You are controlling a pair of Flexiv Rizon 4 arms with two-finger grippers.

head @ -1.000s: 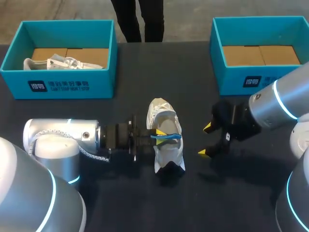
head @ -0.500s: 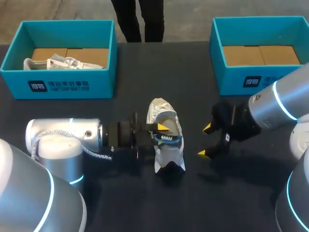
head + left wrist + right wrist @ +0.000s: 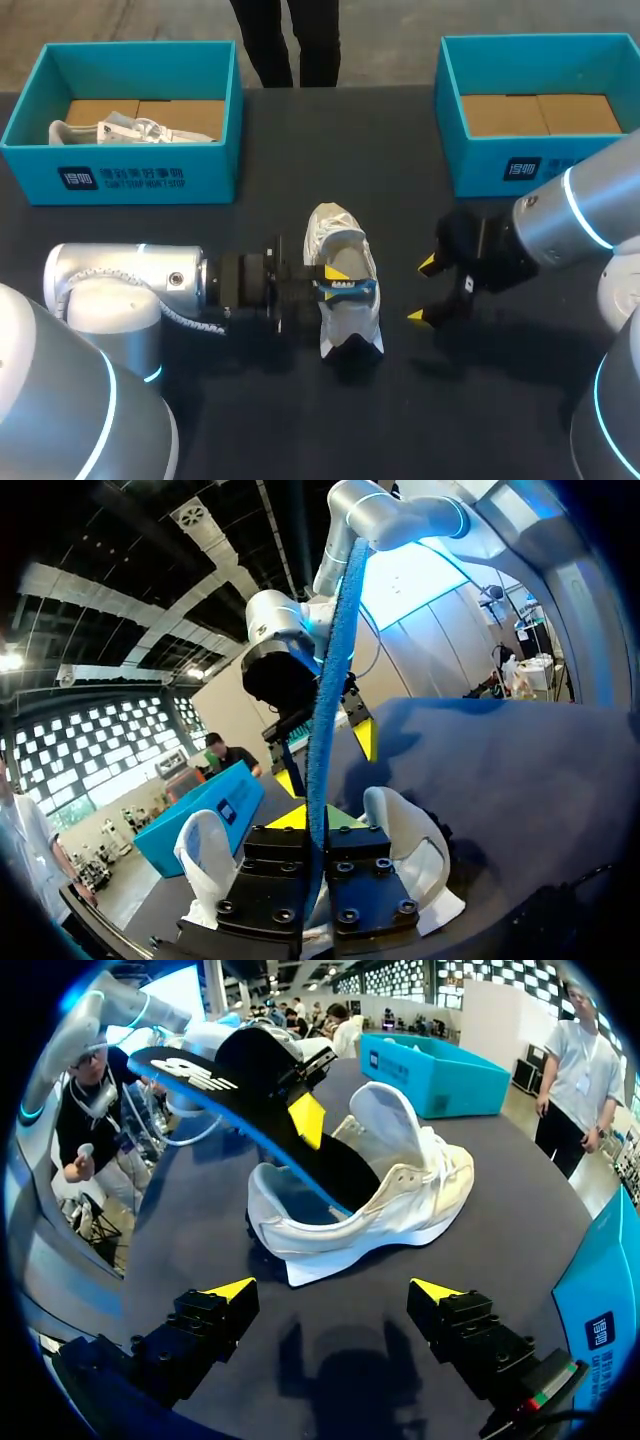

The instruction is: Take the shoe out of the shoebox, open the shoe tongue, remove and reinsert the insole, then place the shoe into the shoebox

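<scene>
The left end effector [image 3: 330,278] is clamped on the raised end of the insole [image 3: 250,1100], whose other end sits inside the white shoe [image 3: 345,300] standing on the bench [image 3: 400,420]. The right end effector [image 3: 422,290] hangs with fingers spread just beside the shoe's opposite side, not touching it. I judge the insole should travel along the shoe's length, untwisted, while the right one steadies the shoe against dragging or tipping.

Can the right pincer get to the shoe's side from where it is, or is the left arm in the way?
Probably yes. The right pincer is open and faces the white shoe across bare table. The left pincer grips the insole from the far side, crowding only the shoe's opening.
</scene>
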